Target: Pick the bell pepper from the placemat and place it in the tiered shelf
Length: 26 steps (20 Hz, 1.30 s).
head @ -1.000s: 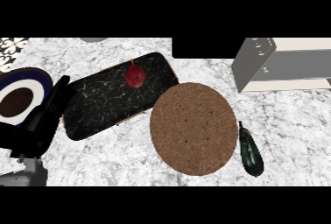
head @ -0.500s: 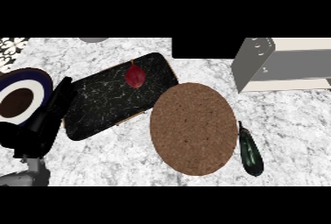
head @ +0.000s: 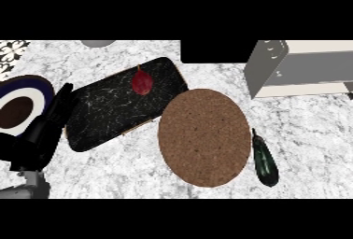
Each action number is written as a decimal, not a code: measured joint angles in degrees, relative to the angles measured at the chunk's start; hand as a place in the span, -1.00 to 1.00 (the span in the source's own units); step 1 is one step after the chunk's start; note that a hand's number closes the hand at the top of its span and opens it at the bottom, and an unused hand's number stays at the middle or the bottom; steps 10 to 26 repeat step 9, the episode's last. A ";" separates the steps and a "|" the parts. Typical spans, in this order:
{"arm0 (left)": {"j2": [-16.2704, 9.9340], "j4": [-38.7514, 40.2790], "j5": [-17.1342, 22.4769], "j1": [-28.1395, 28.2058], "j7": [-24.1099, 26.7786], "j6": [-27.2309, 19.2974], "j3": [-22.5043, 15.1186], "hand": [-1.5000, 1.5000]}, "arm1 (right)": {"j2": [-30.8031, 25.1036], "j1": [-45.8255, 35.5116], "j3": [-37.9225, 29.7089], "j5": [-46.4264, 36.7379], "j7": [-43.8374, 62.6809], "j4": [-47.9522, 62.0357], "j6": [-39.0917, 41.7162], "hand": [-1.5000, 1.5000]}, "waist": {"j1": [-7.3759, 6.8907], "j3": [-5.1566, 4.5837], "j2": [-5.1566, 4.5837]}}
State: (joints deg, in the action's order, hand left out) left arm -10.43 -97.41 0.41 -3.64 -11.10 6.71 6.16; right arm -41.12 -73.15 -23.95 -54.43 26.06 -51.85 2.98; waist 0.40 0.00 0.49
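Marble counter (head: 124, 172) is seen with the red bell pepper (head: 143, 82) untouched at the dark placemat (head: 124, 109)'s far end, while the left hand (head: 43, 135), fingers extended and holding nothing, is positioned beside the mat, apparently for a reach, the tiered shelf (head: 303, 70) well apart.

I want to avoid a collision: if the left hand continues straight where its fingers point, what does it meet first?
Probably the black tray: the left hand points up-right, its fingertips already at the tray's left edge. Height is unclear.

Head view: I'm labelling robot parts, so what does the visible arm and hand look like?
Only one limb shows, at the lower left: a plain grey forearm ending in a black left hand with slim black fingers. No cables or markings are visible.
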 measured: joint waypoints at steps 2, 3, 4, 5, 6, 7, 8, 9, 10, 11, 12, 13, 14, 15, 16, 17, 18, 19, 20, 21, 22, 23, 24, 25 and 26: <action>-0.02 0.52 0.06 0.34 0.34 -0.02 0.35 0.00 | -2.37 -1.37 -4.07 3.11 2.21 -0.55 1.72 -1.00 | 0.44 0.01 0.09; -0.07 0.31 0.03 0.24 0.04 -0.14 0.43 0.00 | -3.67 -1.70 -6.02 4.56 3.19 -0.71 2.62 -1.00 | 0.56 0.01 0.11; -0.07 0.12 0.07 0.75 0.29 -0.04 0.47 0.00 | -4.98 -1.55 -7.74 5.93 4.11 -1.12 3.85 -1.00 | 0.64 0.01 0.14; -0.05 -0.08 0.13 0.89 0.29 0.03 0.45 0.00 | -6.68 -1.62 -9.46 7.34 4.93 -1.31 5.51 -1.00 | 0.78 0.01 0.16; 0.18 -0.56 -0.23 1.08 0.12 -0.26 0.14 0.00 | -8.14 -1.47 -11.03 8.68 5.74 -1.48 7.05 -1.00 | 0.80 0.02 0.16; 0.36 -0.59 -0.47 0.79 -0.06 -0.57 0.03 0.00 | -9.57 -1.01 -12.65 10.10 5.99 -1.53 8.43 -1.00 | 0.83 0.02 0.11; 0.50 -0.46 -0.66 0.76 0.02 -0.75 -0.01 0.00 | -10.69 -0.11 -14.13 11.50 6.19 -1.94 9.71 -1.00 | 0.83 0.02 0.07; 0.42 -0.29 -0.63 0.60 0.08 -0.64 0.05 0.00 | -12.08 0.34 -15.53 12.94 6.45 -2.27 11.30 -1.00 | 0.83 0.03 0.03; 0.42 -0.29 -0.63 0.60 0.08 -0.64 0.05 0.00 | -12.08 0.34 -15.53 12.94 6.45 -2.27 11.30 -1.00 | 0.83 0.03 0.03; 0.42 -0.29 -0.63 0.60 0.08 -0.64 0.05 0.00 | -12.08 0.34 -15.53 12.94 6.45 -2.27 11.30 -1.00 | 0.83 0.03 0.03; 0.42 -0.29 -0.63 0.60 0.08 -0.64 0.05 0.00 | -12.08 0.34 -15.53 12.94 6.45 -2.27 11.30 -1.00 | 0.83 0.03 0.03; 0.42 -0.29 -0.63 0.60 0.08 -0.64 0.05 0.00 | -12.08 0.34 -15.53 12.94 6.45 -2.27 11.30 -1.00 | 0.83 0.03 0.03; 0.42 -0.29 -0.63 0.60 0.08 -0.64 0.05 0.00 | -12.08 0.34 -15.53 12.94 6.45 -2.27 11.30 -1.00 | 0.83 0.03 0.03; 0.42 -0.29 -0.63 0.60 0.08 -0.64 0.05 0.00 | -12.08 0.34 -15.53 12.94 6.45 -2.27 11.30 -1.00 | 0.83 0.03 0.03; 0.42 -0.29 -0.63 0.60 0.08 -0.64 0.05 0.00 | -12.08 0.34 -15.53 12.94 6.45 -2.27 11.30 -1.00 | 0.83 0.03 0.03; 0.42 -0.29 -0.63 0.60 0.08 -0.64 0.05 0.00 | -12.08 0.34 -15.53 12.94 6.45 -2.27 11.30 -1.00 | 0.83 0.03 0.03; 0.42 -0.29 -0.63 0.60 0.08 -0.64 0.05 0.00 | -12.08 0.34 -15.53 12.94 6.45 -2.27 11.30 -1.00 | 0.83 0.03 0.03; 0.42 -0.29 -0.63 0.60 0.08 -0.64 0.05 0.00 | -12.08 0.34 -15.53 12.94 6.45 -2.27 11.30 -1.00 | 0.83 0.03 0.03; 0.42 -0.29 -0.63 0.60 0.08 -0.64 0.05 0.00 | -12.08 0.34 -15.53 12.94 6.45 -2.27 11.30 -1.00 | 0.83 0.03 0.03; 0.42 -0.29 -0.63 0.60 0.08 -0.64 0.05 0.00 | -12.08 0.34 -15.53 12.94 6.45 -2.27 11.30 -1.00 | 0.83 0.03 0.03; 0.42 -0.29 -0.63 0.60 0.08 -0.64 0.05 0.00 | -12.08 0.34 -15.53 12.94 6.45 -2.27 11.30 -1.00 | 0.83 0.03 0.03; 0.42 -0.29 -0.63 0.60 0.08 -0.64 0.05 0.00 | -12.08 0.34 -15.53 12.94 6.45 -2.27 11.30 -1.00 | 0.83 0.03 0.03; 0.42 -0.29 -0.63 0.60 0.08 -0.64 0.05 0.00 | -12.08 0.34 -15.53 12.94 6.45 -2.27 11.30 -1.00 | 0.83 0.03 0.03; 0.42 -0.29 -0.63 0.60 0.08 -0.64 0.05 0.00 | -12.08 0.34 -15.53 12.94 6.45 -2.27 11.30 -1.00 | 0.83 0.03 0.03; 0.42 -0.29 -0.63 0.60 0.08 -0.64 0.05 0.00 | -12.08 0.34 -15.53 12.94 6.45 -2.27 11.30 -1.00 | 0.83 0.03 0.03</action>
